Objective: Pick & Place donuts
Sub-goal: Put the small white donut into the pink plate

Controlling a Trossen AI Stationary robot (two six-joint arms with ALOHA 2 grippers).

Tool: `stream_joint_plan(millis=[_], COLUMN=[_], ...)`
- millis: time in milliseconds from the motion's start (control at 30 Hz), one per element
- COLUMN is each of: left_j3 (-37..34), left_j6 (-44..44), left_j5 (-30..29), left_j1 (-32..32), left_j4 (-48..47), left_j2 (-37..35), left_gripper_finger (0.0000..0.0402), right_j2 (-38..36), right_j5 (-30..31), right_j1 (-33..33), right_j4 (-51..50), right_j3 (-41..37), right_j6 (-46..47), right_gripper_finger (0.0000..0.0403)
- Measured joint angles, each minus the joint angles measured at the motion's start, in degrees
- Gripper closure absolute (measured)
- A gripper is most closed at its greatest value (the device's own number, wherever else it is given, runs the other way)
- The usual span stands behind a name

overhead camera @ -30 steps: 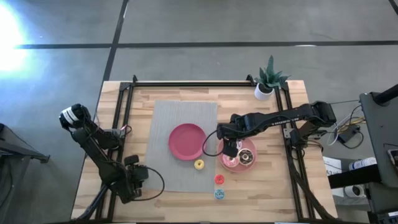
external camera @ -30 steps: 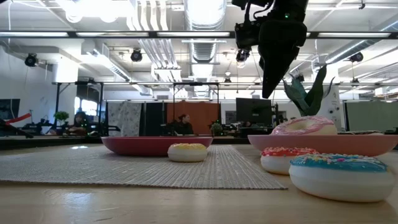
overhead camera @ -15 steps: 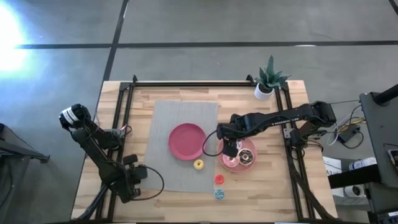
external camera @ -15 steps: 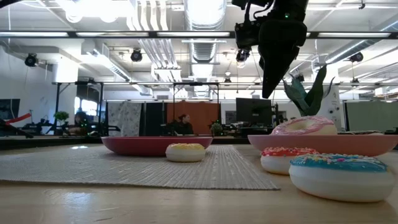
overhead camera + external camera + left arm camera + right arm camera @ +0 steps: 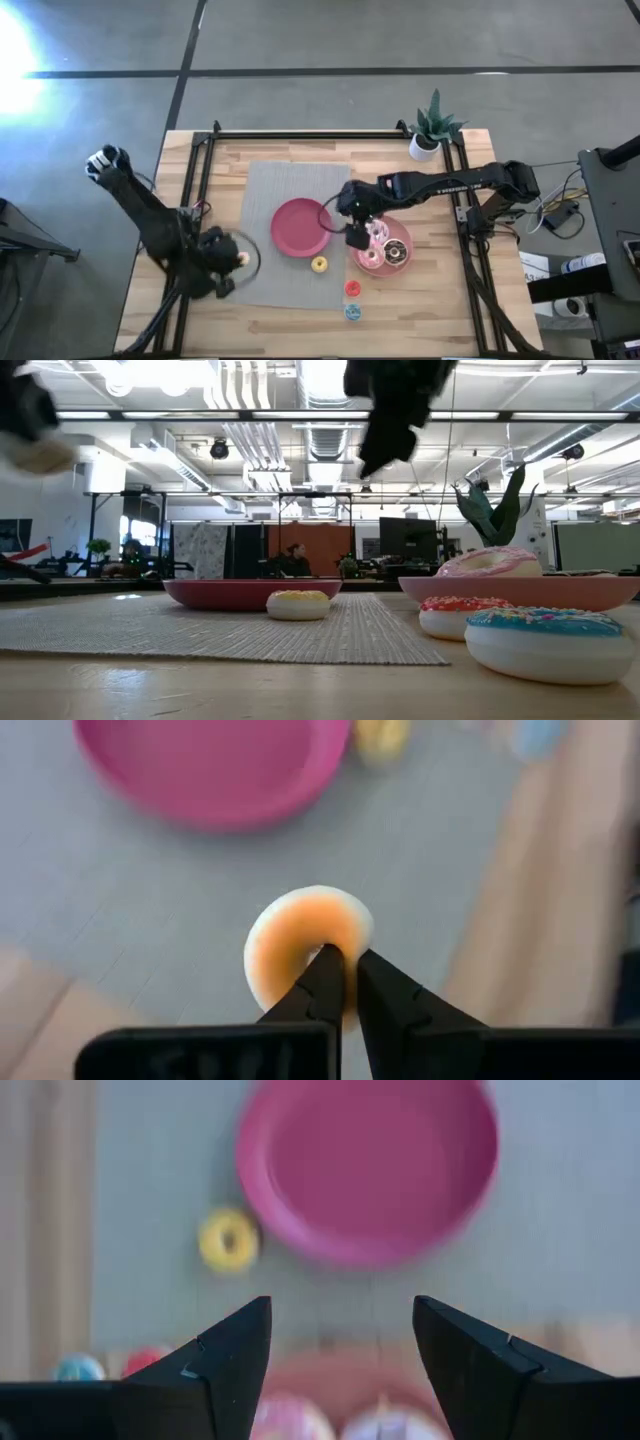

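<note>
My left gripper [image 5: 345, 982] is shut on a small orange donut [image 5: 300, 945], above the grey mat's near left corner [image 5: 238, 259]. In the low view the donut [image 5: 42, 455] shows high above the table. My right gripper [image 5: 340, 1340] stands open and holds nothing; it is in the air between the pink plate [image 5: 300, 228] and the second plate [image 5: 405, 268]. That second plate holds a pink sprinkled donut [image 5: 490, 562] and a chocolate one [image 5: 397, 252]. A yellow donut [image 5: 320, 264] lies on the mat. A red donut [image 5: 352, 288] and a blue donut [image 5: 352, 312] lie on the wood. My left gripper pinches the orange donut's ring wall [image 5: 352, 935] between its two fingers. One fingertip [image 5: 325, 965] stands at the hole and the other fingertip [image 5: 375, 970] stands outside the rim. The donut is lifted clear of the mat.
The grey mat [image 5: 290, 190] covers the table's middle. A potted plant [image 5: 432, 125] stands at the far right corner. Black rails [image 5: 205, 200] run along the table's left, right and far edges. People sit in the room behind the table.
My left gripper has risen from the table's near left and gone toward the far edge, and it now carries the orange donut clear of the mat. My right gripper has moved left, from above the second plate toward the pink plate, and its fingers stay open.
</note>
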Motion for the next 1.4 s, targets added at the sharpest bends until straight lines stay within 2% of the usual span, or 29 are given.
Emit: stream_joint_plan(millis=[67, 167, 267, 333, 500, 700, 867, 1000, 1167, 1400], left_j3=[-1.87, -5.83, -9.86, -12.01, -15.78, -16.51, -12.46, -7.93, -2.62, 0.53], left_j6=[3.45, 11.2, 18.3, 21.28, 22.47, 24.28, 24.44, 25.56, 28.11, 29.74], left_j5=[0.02, 2.65, 7.1, 10.64, 22.69, 33.33, 44.47, 50.96, 55.22, 56.61], left_j1=[4.07, 10.21, 16.85, 21.59, 32.56, 43.5, 49.62, 51.52, 51.88, 52.53], left_j4=[7.01, 21.08, 34.55, 41.29, 51.65, 62.38, 63.32, 63.36, 62.3, 57.66], left_j2=[-5.52, -12.62, -16.8, -18.02, -16.51, -8.76, -1.59, 3.81, 8.32, 10.72], left_gripper_finger=[0.0401, 0.0401, 0.0401, 0.0401, 0.0401, 0.0401, 0.0401, 0.0401, 0.0401, 0.0401], right_j2=[0.0, -0.02, -0.02, -0.02, -0.02, -0.02, 0.0, 0.0, 0.0, -0.02], right_j5=[-0.01, -0.08, -0.08, -0.13, -0.19, -0.45, -0.74, -0.69, -0.76, -0.69], right_j1=[-0.2, -0.1, 0.78, 1.05, 1.05, 1.11, 1.07, 1.1, 1.12, 1.1], right_j4=[4.52, 12.2, 18.98, 22.59, 23.68, 23.34, 20.4, 18.57, 17.27, 14.34], right_j3=[1.08, 2.67, 3.5, 3.83, 5.6, 6.5, 6.46, 6.38, 6.38, 6.38], right_j6=[-4.29, -15.59, -27.77, -32.25, -30.87, -27.85, -27.15, -28.08, -28.15, -25.44], right_gripper_finger=[0.0168, 0.0168, 0.0166, 0.0165, 0.0161, 0.0167, 0.0166, 0.0166, 0.0167, 0.0177])
